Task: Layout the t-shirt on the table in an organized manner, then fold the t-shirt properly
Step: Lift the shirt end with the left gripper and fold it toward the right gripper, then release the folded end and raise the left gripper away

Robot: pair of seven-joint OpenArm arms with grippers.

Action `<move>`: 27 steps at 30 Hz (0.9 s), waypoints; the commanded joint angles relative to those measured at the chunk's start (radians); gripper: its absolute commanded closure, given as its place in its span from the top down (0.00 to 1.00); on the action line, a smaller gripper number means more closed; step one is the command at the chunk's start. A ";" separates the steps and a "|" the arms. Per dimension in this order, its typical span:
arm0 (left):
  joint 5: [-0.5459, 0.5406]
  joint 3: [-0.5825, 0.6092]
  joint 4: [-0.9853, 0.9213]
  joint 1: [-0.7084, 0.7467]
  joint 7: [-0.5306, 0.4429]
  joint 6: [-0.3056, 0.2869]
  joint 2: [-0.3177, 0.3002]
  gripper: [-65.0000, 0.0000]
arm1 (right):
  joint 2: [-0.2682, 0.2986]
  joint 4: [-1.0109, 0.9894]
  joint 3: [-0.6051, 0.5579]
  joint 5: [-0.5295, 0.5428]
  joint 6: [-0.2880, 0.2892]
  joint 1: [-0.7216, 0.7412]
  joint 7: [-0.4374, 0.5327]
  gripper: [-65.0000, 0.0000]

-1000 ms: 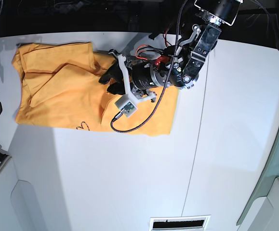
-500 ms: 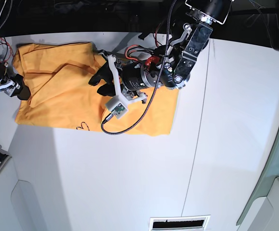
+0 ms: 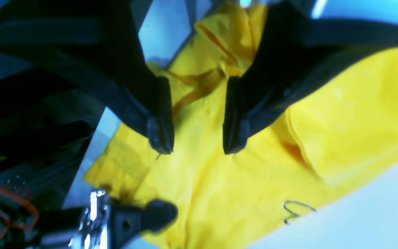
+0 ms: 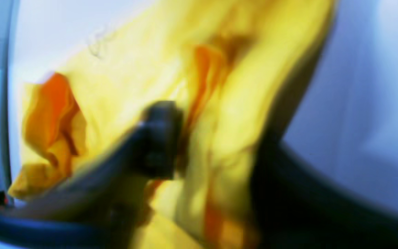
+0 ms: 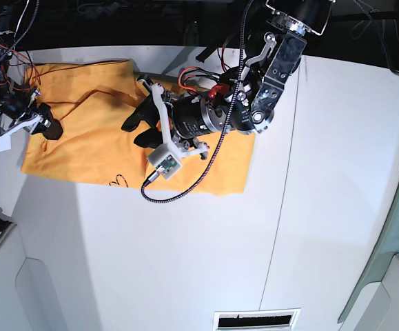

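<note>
Base view, white table [image 5: 185, 262], left gripper [image 3: 195, 138] parted over t-shirt [image 5: 82, 117], right gripper [image 4: 199, 145] pinching it

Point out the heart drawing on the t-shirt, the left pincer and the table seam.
heart drawing [image 5: 118, 181], base view, the black line loop near the shirt's front edge.
left pincer [image 3: 197, 133], left wrist view, gap between its spread fingertips.
table seam [image 5: 282, 207], base view, mid-length of the dark line.

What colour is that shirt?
Orange-yellow t-shirt, plain but for a small black doodle; clearest in the base view.
</note>
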 commanded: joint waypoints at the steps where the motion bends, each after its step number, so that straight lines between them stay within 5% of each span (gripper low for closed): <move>1: -0.017 0.000 0.031 -0.013 -0.014 -0.015 0.006 0.42 | 0.016 0.009 0.001 -0.006 0.001 0.008 -0.006 0.02; 10: 0.009 -0.164 0.125 -0.012 -0.013 0.051 -0.043 0.42 | 0.032 0.009 0.001 -0.006 0.001 0.008 0.004 0.00; 20: 0.008 -0.317 0.121 0.080 -0.007 0.051 -0.138 0.42 | 0.108 0.009 0.001 -0.013 0.000 0.008 0.038 0.00; 27: 0.017 -0.394 0.023 0.150 -0.016 0.051 -0.141 0.42 | 0.142 0.009 0.001 -0.013 0.000 0.008 0.038 0.00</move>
